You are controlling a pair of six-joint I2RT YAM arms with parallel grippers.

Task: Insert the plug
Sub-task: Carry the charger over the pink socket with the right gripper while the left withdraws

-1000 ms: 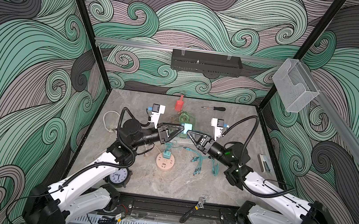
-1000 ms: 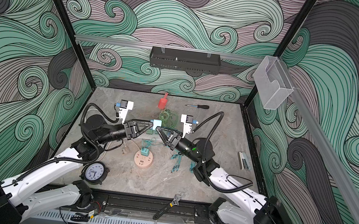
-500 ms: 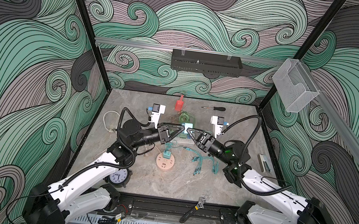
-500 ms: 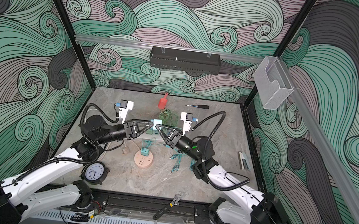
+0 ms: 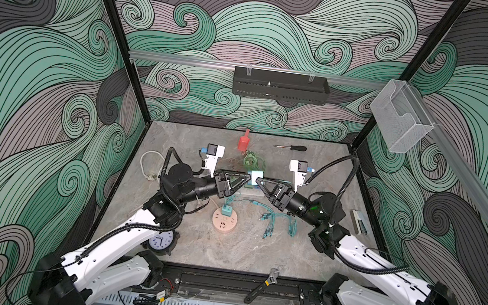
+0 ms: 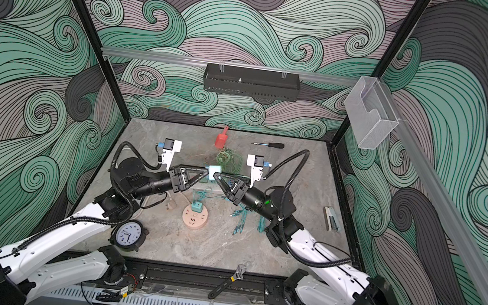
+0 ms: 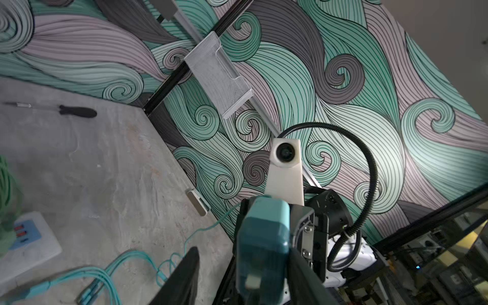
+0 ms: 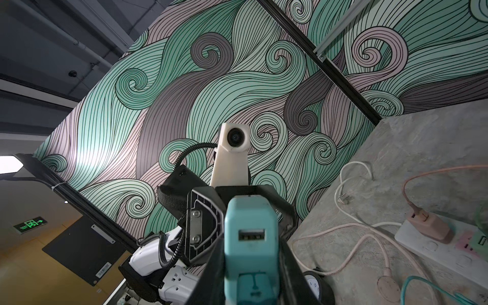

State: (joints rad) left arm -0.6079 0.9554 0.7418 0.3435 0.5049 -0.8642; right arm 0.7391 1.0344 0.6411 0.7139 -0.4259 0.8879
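While tight in right tool, a boxy teal plastic plug; black fingers of left tool apart.

Teal plug above a grey, marble-veined bench. Red scoop by the far edge; peach round socket mid-bench. Green, mauve and charcoal swirls across the walls.

table: grey stone | holds: power strip, round socket, screwdriver, scoop, clock, stapler
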